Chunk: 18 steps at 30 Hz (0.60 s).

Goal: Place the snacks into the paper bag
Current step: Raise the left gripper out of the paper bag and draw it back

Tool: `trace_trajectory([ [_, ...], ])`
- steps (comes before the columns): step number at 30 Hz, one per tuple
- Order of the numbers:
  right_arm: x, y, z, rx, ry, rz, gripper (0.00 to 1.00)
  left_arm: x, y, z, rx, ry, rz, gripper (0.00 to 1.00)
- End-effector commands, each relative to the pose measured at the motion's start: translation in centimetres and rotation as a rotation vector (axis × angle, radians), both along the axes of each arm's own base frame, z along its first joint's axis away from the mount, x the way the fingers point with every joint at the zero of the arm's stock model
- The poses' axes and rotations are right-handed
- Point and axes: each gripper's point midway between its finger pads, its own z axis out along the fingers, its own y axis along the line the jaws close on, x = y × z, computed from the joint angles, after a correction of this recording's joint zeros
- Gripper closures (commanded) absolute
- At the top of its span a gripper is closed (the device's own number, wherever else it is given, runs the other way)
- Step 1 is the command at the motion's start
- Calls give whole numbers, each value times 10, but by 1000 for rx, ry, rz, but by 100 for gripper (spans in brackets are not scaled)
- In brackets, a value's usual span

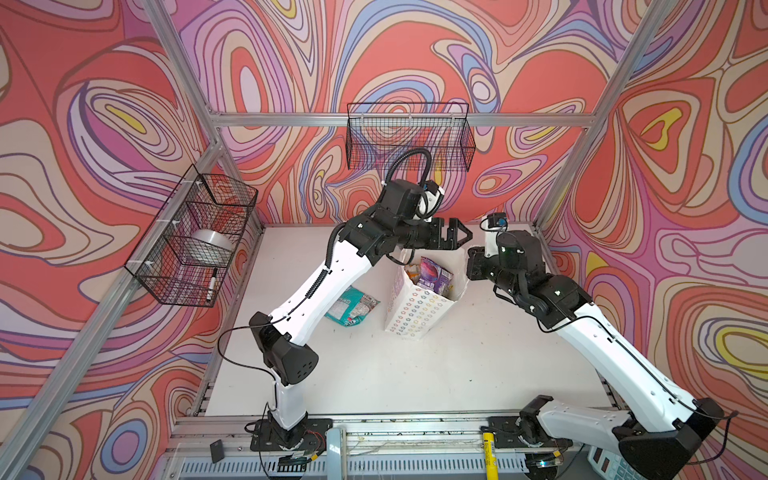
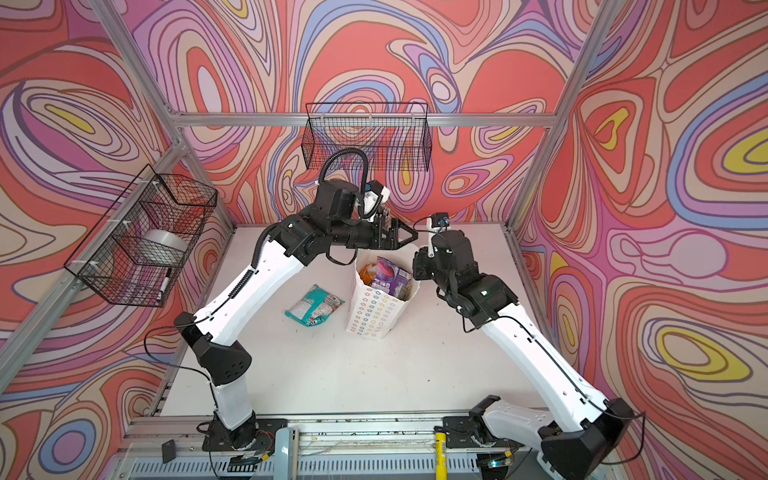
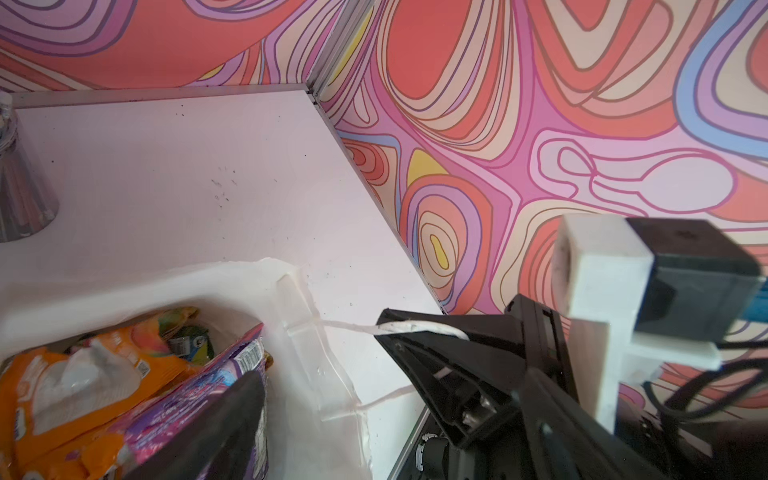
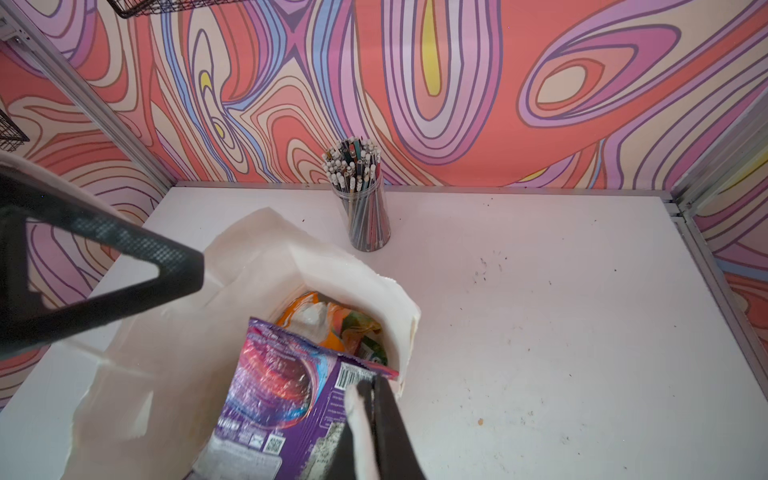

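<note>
The white flower-printed paper bag (image 1: 415, 311) (image 2: 374, 311) stands upright mid-table. A purple pouch (image 1: 434, 276) (image 4: 282, 386) lies just inside its mouth. Orange and green snacks (image 3: 83, 386) (image 4: 299, 311) lie deeper inside. A teal pouch (image 1: 353, 307) (image 2: 316, 305) lies flat on the table just left of the bag. My left gripper (image 1: 459, 235) (image 2: 405, 237) hovers open and empty over the bag's far rim. My right gripper (image 1: 469, 259) (image 4: 370, 386) is at the bag's right rim, shut on the bag's white cord handle (image 3: 415, 328).
A clear cup of pencils (image 4: 368, 208) stands near the back wall behind the bag. One wire basket (image 1: 409, 137) hangs on the back wall. Another basket (image 1: 195, 241) on the left wall holds a tape roll and a marker. The bare white table (image 1: 415, 374) stretches in front.
</note>
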Motion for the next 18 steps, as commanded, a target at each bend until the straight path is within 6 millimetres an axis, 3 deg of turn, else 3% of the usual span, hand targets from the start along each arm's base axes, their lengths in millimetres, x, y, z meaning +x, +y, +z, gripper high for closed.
trace_trajectory([
  [1, 5, 0, 23, 15, -64, -8, 100, 5, 4, 38, -191, -42, -39, 0],
  [8, 12, 10, 23, 22, -53, 15, 100, 4, 12, 33, -231, 2, -83, 7],
  [14, 15, 13, 23, 31, -55, 22, 100, 6, 22, 14, -240, 77, -50, 29],
  [18, 13, 14, 26, 39, -56, 31, 100, 15, 43, 4, -246, 114, -4, 40],
])
